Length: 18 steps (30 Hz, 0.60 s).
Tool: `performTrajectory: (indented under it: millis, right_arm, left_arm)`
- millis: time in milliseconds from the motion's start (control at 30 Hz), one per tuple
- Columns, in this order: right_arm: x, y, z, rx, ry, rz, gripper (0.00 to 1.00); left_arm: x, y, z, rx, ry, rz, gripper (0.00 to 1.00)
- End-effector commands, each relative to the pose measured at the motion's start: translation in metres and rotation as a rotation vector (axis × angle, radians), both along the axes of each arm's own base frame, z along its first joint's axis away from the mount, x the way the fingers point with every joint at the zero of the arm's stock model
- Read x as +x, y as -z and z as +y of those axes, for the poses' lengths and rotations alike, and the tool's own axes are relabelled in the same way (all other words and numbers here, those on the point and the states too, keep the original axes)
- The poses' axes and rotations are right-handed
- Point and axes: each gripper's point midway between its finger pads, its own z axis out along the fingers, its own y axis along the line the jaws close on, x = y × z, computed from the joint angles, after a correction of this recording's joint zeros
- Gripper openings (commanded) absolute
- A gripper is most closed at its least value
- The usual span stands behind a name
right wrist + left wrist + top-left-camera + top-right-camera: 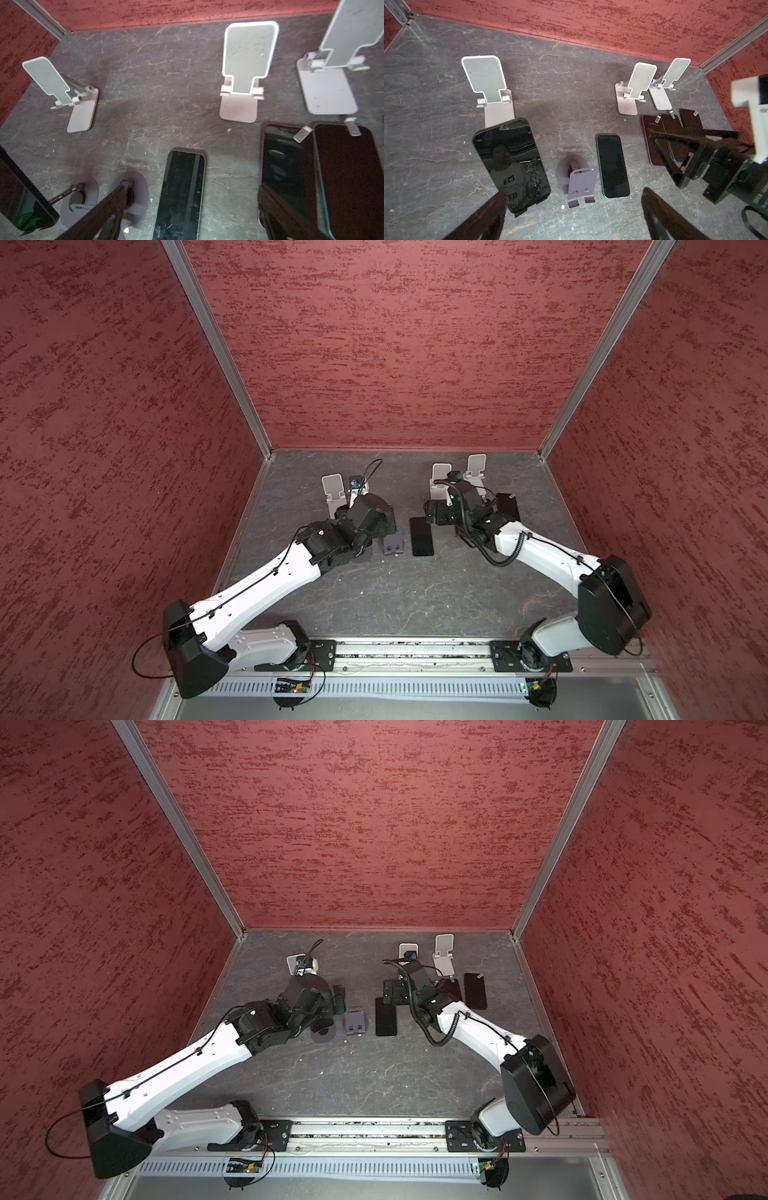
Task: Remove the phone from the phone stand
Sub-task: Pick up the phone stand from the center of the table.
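Left claw (574, 192) is hovering low over the table (436, 145), with its jaws standing wide apart and gripping nothing. The phone (510, 164) is leaning, screen up, on the purple phone stand (92, 188). It is sitting just beside the claw finger (481, 220) that is farther from the right claw (193, 189). Whether that finger is touching the phone's lower edge cannot be told. An empty purple stand (582, 182) is sitting between the two fingers of the left claw. A flat phone (612, 166) is lying on the table just past that stand, toward the right claw. Ahead of the left claw, toward the red wall (612, 25), a white stand (485, 79) is standing empty directly behind the leaning phone.

Right claw is hanging near the left claw, its jaws likewise spread wide and holding nothing. In the right wrist view, the flat phone is lying between its fingers. A row of three dark phones (671, 127) is lying flat on the table under and beside the right claw, on the side away from the left claw. Two more white stands (640, 80) are standing empty ahead of the right claw, side by side near the wall.
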Motion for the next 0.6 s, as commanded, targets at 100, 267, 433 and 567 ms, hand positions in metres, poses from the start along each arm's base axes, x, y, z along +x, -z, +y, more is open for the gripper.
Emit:
performTrajectory:
  millis: [100,267,433,567]
  right_arm:
    - [-0.003,0.0,0.047,0.008,-0.065,0.007,0.99]
    - [-0.013,0.009,0.084,0.006,-0.141,0.03,0.99]
    - [-0.024,0.02,0.108,0.019,-0.189,0.057,0.99]
    - [-0.031,0.026,0.12,0.011,-0.21,0.071,0.99]
  left_arm:
    - [-0.012,-0.005,0.029,-0.007,-0.068,-0.044,1.0]
    - [-0.022,-0.003,0.047,0.001,-0.097,-0.042,0.99]
    - [-0.029,0.002,0.058,-0.011,-0.118,-0.037,1.0]
    - [-0.033,0.007,0.063,-0.016,-0.124,-0.029,1.0]
